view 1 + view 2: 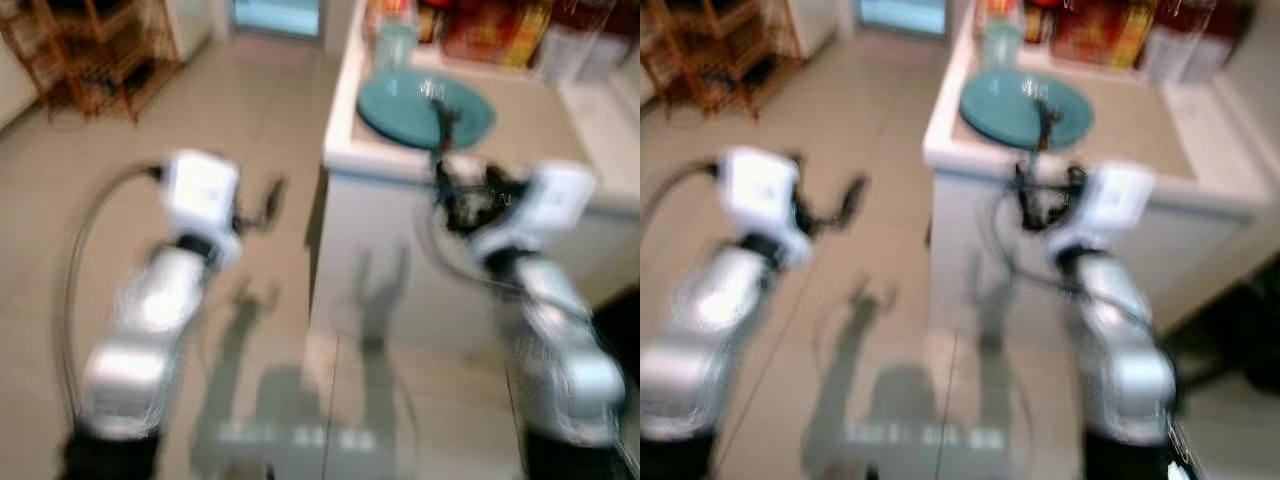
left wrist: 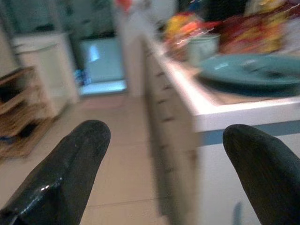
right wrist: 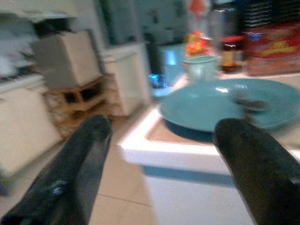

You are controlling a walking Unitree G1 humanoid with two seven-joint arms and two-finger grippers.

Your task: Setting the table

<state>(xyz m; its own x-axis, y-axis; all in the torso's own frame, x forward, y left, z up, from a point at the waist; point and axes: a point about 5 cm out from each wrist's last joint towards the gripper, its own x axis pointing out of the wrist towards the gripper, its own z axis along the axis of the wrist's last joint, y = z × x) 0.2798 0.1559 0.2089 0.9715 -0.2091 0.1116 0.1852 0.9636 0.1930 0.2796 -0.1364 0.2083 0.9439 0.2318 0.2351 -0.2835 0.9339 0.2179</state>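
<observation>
The teal plate sits near the counter corner, straight ahead of my right gripper, whose fingers are spread and empty. My left gripper, also spread, hangs over the floor, farther off, so the right arm is nearer.

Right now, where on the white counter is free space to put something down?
The counter looks bare to the right of the teal plate, up to its right edge. The back is crowded with a cup and colourful packages. The right claw, open, hovers near the plate's front.
</observation>
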